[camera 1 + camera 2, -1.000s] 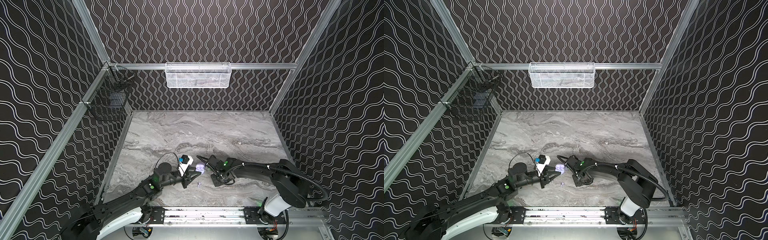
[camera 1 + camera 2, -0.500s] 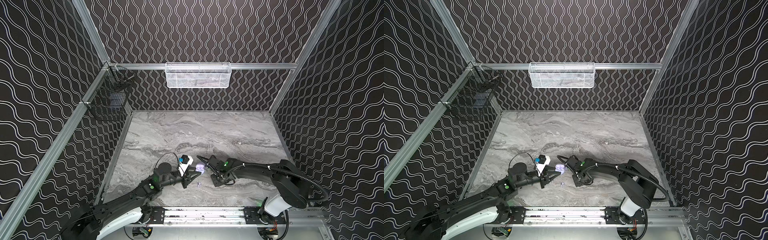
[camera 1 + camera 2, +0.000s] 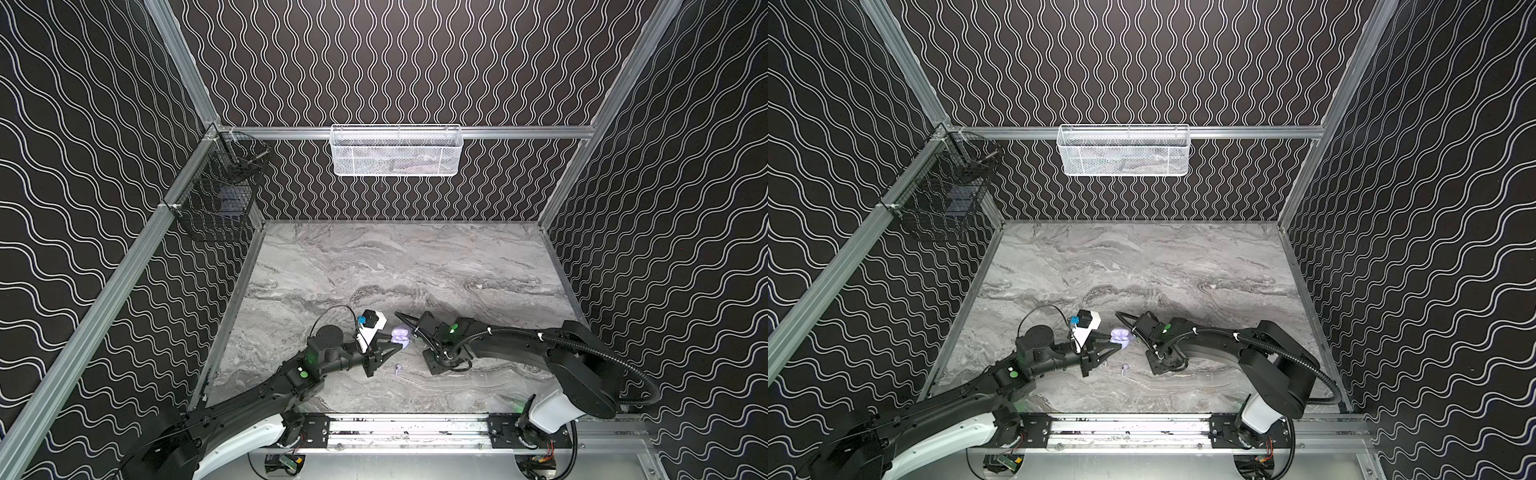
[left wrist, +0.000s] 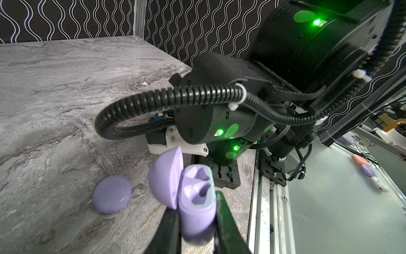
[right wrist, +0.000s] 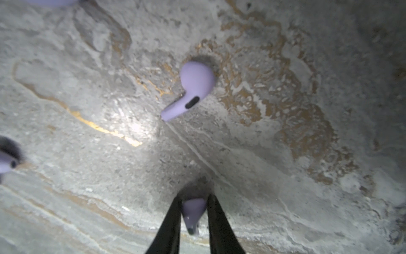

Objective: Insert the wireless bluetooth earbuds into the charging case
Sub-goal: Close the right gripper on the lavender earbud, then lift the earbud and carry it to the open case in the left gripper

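My left gripper is shut on a lavender charging case and holds it well above the table with the lid swung open; both sockets show empty. The same case shows in both top views, near the table's front middle. My right gripper points down at the table beside it, its fingers pressed on both sides of a lavender earbud. A second earbud lies loose on the marble, and a third sits at the frame's edge. One loose earbud lies between the two grippers.
A closed lavender case rests on the marble table near the held one. A white mesh basket hangs on the back wall and a black wire basket on the left rail. The arms' base rail runs along the front edge.
The right gripper's jaws have drawn in onto the earbud. Both arms and the held case stay almost where they were.
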`<state>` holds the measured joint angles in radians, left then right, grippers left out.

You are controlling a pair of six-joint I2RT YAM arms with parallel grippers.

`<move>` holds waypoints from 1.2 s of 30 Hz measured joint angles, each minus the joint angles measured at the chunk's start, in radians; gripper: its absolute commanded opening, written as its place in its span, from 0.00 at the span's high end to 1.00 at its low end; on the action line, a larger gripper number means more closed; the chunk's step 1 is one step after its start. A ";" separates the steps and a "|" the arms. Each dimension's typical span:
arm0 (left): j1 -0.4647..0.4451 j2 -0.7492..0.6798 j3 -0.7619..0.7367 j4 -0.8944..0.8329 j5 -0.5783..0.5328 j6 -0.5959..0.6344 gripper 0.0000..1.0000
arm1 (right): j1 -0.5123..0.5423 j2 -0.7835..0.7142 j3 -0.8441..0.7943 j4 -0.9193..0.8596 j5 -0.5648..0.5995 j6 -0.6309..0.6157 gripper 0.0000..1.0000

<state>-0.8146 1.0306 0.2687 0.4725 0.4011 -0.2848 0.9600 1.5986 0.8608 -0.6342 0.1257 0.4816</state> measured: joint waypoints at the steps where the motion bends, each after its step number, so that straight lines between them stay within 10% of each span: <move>1: 0.000 0.000 0.000 0.000 0.000 0.000 1.00 | 0.000 0.000 0.000 0.000 0.000 0.000 0.76; 36: 0.000 0.020 0.008 -0.005 -0.004 0.000 1.00 | 0.003 -0.115 -0.042 0.044 0.016 0.081 0.84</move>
<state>-0.8146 1.0504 0.2771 0.4679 0.3969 -0.2844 0.9627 1.4837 0.8185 -0.5903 0.1413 0.5625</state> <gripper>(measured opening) 0.208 0.168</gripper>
